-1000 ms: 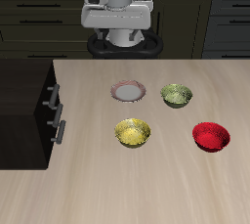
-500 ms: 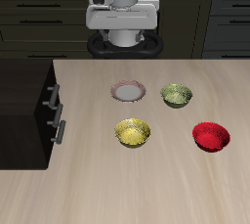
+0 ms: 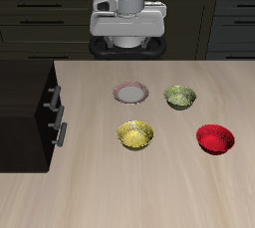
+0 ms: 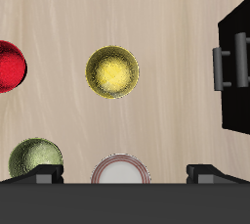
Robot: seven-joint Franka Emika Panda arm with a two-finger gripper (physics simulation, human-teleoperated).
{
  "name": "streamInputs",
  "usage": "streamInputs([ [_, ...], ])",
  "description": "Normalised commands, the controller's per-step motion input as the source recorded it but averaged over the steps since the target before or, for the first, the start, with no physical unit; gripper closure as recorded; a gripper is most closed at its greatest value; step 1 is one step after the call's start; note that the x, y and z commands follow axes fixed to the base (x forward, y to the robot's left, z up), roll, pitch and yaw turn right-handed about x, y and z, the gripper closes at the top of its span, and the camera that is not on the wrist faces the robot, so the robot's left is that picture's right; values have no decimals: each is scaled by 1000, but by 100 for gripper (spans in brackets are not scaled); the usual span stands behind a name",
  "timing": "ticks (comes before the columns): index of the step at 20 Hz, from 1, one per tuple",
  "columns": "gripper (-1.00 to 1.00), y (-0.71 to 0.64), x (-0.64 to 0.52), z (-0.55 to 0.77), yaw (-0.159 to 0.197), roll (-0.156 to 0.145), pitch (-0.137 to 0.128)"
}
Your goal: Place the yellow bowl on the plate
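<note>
A simulated kitchen is shown: a pale wood-grain counter point(image 3: 149, 192) is backed by dark cabinets point(image 3: 45, 18) with drawer fronts, a black drawer unit point(image 3: 30, 113) with metal handles stands on it, and bowls and a plate point(image 3: 130, 94) are laid out.

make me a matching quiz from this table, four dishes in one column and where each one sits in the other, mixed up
Things:
1. yellow bowl
2. plate
3. olive-green bowl
4. red bowl

Places:
A. farther back on the table, beside the olive-green bowl and nearer the dark cabinet
B. toward the table's front, farthest from the dark cabinet
C. toward the table's front, directly in front of the plate
D. farther back on the table, between the plate and the red bowl's side

Pairs: 1-C, 2-A, 3-D, 4-B
</note>
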Motion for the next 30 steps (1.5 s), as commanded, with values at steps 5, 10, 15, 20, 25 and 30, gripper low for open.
streamInputs([
  [5,-100,4,90,22,0,-6,-1],
  [10,-100,16,83,34,16,-12,-10],
  [15,-100,-107,137,52,-7,-19,-8],
  [20,-100,-63,116,36,16,-15,-6],
  [25,-100,-125,99,-14,32,-28,-2],
  [30,-100,-64,105,-38,-20,-4,11],
])
